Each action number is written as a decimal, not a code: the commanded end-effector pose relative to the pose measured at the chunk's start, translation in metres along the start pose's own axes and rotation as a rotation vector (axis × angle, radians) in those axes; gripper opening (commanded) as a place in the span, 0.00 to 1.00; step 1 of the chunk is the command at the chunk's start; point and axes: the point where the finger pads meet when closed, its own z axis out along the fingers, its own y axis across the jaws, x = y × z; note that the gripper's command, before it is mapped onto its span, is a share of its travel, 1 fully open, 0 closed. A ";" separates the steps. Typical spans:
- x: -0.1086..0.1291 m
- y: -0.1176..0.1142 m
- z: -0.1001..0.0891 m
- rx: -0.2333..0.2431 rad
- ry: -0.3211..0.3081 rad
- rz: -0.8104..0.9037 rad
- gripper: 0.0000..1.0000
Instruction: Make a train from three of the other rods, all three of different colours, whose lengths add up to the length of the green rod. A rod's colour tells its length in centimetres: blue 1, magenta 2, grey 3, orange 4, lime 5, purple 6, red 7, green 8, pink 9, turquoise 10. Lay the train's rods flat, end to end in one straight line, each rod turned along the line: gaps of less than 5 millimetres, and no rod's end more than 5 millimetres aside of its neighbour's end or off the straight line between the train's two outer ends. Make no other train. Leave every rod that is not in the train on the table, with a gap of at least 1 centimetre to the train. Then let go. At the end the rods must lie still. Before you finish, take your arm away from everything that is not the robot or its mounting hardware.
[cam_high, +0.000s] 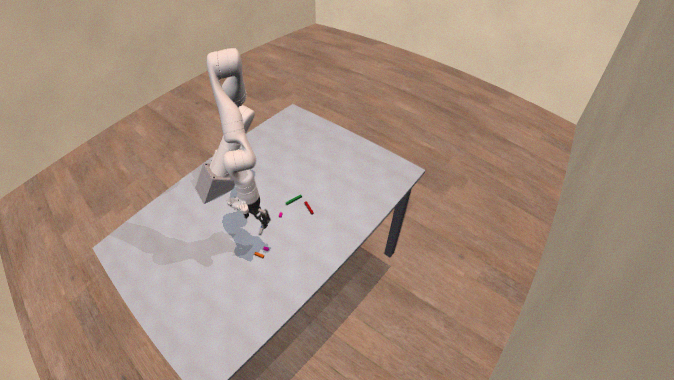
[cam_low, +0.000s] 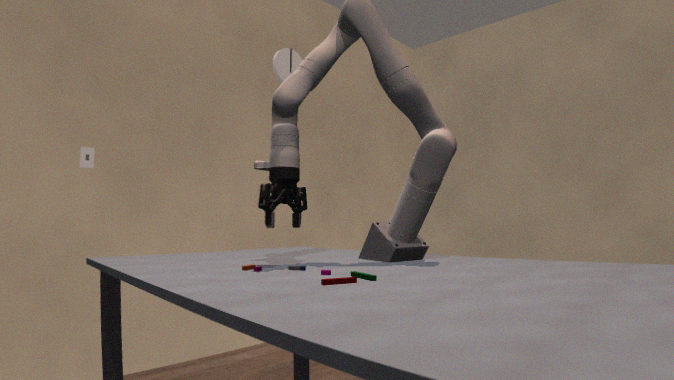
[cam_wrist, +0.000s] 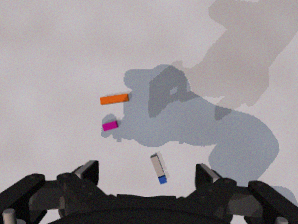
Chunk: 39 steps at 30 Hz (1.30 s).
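Note:
My gripper (cam_low: 283, 223) hangs open and empty well above the table; it also shows in the top view (cam_high: 263, 223). Below it, in the wrist view, a grey rod (cam_wrist: 156, 163) and a small blue rod (cam_wrist: 161, 179) lie flat, end to end. The grey rod also shows in the exterior view (cam_low: 296, 267). An orange rod (cam_wrist: 115, 99) and a magenta rod (cam_wrist: 109, 125) lie apart, to the left of them. The green rod (cam_high: 293, 199), a red rod (cam_high: 309, 207) and a second magenta rod (cam_high: 280, 214) lie further right on the table.
The arm's base (cam_high: 214, 182) stands at the table's back edge, behind the rods. The table's front edge (cam_low: 210, 310) is well away from the orange rod (cam_low: 248, 267) in the exterior view.

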 end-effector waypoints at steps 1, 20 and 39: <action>0.003 -0.004 0.001 -0.002 0.003 0.045 1.00; 0.033 -0.024 0.007 0.003 0.007 0.584 1.00; 0.058 -0.041 0.015 -0.001 0.003 1.090 1.00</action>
